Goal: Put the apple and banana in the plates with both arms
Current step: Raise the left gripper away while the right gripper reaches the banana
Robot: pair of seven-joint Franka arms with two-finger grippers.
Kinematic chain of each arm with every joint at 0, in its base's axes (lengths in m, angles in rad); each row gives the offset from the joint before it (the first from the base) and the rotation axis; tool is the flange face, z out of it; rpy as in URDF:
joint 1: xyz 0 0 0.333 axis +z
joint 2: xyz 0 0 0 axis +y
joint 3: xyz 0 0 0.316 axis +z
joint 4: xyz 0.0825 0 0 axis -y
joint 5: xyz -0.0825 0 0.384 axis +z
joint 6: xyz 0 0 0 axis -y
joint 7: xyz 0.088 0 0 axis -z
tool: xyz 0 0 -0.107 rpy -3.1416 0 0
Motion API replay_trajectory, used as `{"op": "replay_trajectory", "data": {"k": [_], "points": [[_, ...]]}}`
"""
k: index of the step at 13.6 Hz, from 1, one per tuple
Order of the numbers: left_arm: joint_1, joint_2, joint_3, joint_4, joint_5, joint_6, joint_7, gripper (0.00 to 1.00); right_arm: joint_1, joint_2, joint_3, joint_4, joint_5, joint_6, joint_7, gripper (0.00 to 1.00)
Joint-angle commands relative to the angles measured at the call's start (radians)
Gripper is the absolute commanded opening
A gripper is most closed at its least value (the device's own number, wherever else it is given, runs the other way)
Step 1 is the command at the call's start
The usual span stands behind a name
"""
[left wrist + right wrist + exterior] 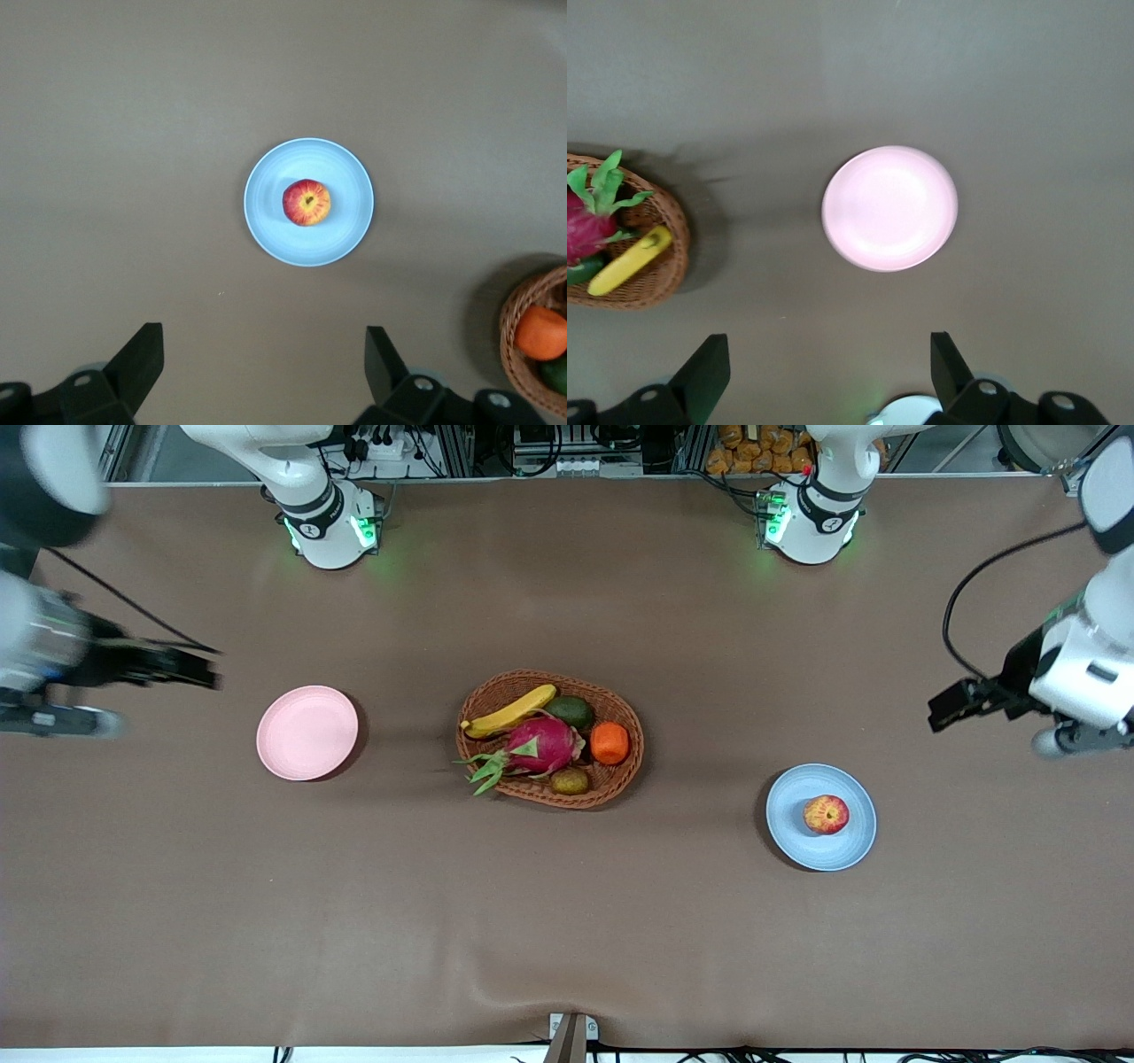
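One apple (826, 814) on blue plate (849, 852)

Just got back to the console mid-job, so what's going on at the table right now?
The apple already sits on the blue plate. The banana is still in the basket with the other fruit, and the pink plate holds nothing. Neither arm is handling anything: the left gripper hangs over the left arm's end of the table, the right gripper over the right arm's end, both with jaws open.

The apple (306, 202) sits on the blue plate (266, 208), fingers (142, 361) spread.
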Motion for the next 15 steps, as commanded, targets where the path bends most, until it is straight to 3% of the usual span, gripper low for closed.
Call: {"op": "replay_trajectory", "data": {"k": [1, 4, 8, 11, 12, 15], "points": [[0.006, -0.057, -0.003, -0.017, 0.002, -0.043, 0.027, 1.0, 0.058, 0.064, -0.006, -0.075, 0.089, 0.072, 0.177, 1.0], [0.006, -0.085, -0.003, -0.016, 0.001, -0.089, 0.044, 1.0, 0.116, 0.087, -0.006, -0.196, 0.158, 0.227, 0.405, 1.0], [0.0, -0.111, -0.003, -0.016, -0.015, -0.102, 0.056, 1.0, 0.229, 0.217, -0.006, -0.207, 0.2, 0.374, 0.679, 1.0], [-0.095, -0.155, 0.102, -0.048, -0.072, -0.127, 0.082, 1.0, 0.285, 0.285, -0.006, -0.208, 0.237, 0.466, 0.751, 0.78], [-0.131, -0.166, 0.134, -0.052, -0.07, -0.137, 0.081, 1.0, 0.317, 0.293, -0.006, -0.213, 0.237, 0.483, 0.777, 0.67], [-0.161, -0.169, 0.176, -0.045, -0.072, -0.166, 0.082, 1.0, 0.357, 0.313, -0.006, -0.222, 0.237, 0.543, 0.859, 0.55]]}}
